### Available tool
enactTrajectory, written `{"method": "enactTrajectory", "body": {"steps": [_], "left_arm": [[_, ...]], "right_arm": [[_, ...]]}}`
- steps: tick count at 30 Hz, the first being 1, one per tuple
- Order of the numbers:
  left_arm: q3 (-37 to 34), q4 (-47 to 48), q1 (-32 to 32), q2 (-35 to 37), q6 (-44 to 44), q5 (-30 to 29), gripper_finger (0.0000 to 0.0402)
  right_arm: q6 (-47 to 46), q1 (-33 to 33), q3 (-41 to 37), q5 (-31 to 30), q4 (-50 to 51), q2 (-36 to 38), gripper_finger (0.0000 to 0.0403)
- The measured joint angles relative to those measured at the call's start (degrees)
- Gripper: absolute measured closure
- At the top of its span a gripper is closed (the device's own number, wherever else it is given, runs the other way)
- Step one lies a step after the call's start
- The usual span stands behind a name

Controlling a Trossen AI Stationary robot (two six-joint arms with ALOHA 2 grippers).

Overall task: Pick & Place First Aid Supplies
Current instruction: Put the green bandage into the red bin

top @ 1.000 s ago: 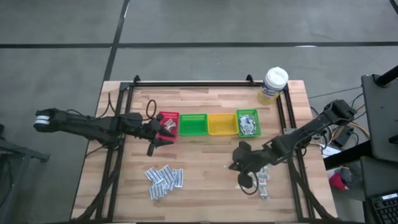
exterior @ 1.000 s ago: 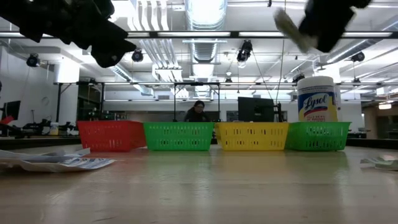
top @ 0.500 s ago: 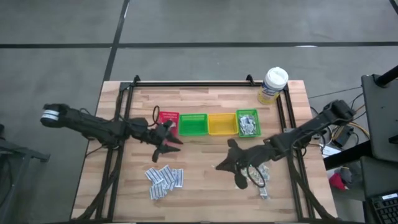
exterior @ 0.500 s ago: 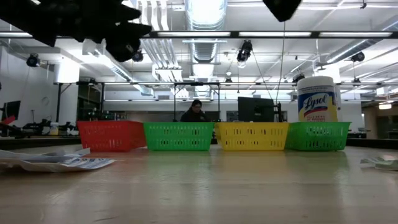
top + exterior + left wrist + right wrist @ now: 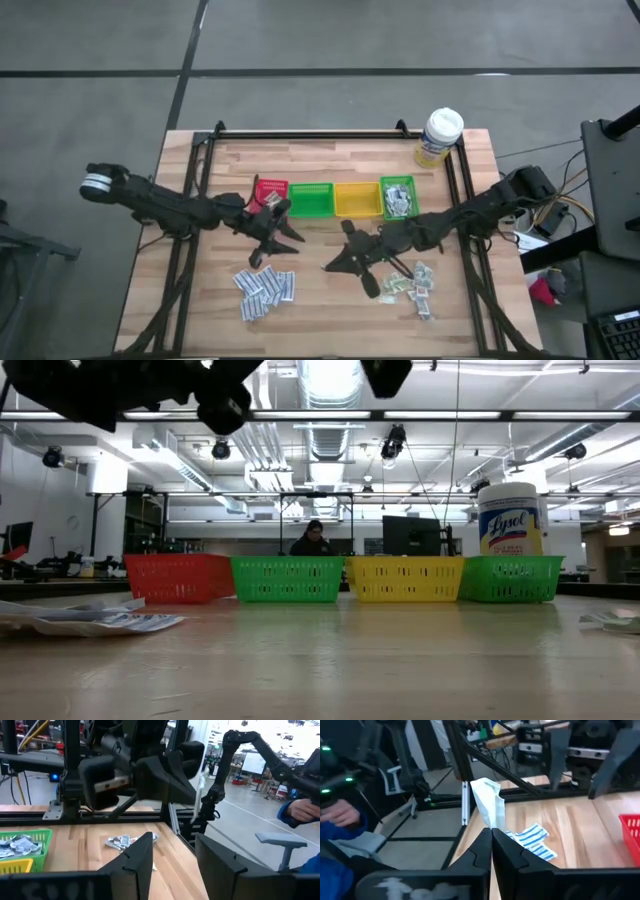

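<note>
Nearest the front edge of the pale wooden table, a loose heap of white-blue flat sachets lies at about seven o'clock from the table's middle, and a smaller scatter of pale green and white wrapped pads lies at about five o'clock. Just above the middle, the right gripper has its dark fingers pinched together on one small pale crumpled sachet, while the left gripper hangs near it at nine o'clock, fingers spread apart and holding nothing. Farther back runs a row of small plastic bins, red, green, yellow and a second green bin holding grey-silver sachets, and at one o'clock near the far edge stands the white-lidded yellow wipes tub.
</note>
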State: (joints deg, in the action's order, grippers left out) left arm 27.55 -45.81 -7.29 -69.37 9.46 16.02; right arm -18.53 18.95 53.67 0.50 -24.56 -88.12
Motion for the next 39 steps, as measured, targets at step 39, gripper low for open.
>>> {"method": "enactTrajectory", "body": {"steps": [39], "left_arm": [[12.7,1.26,-0.63,-13.02,-0.02,5.83,0.0284]], "right_arm": [[-0.49,-2.09,-0.02,-0.51,-2.67,-1.61,0.0395]]}}
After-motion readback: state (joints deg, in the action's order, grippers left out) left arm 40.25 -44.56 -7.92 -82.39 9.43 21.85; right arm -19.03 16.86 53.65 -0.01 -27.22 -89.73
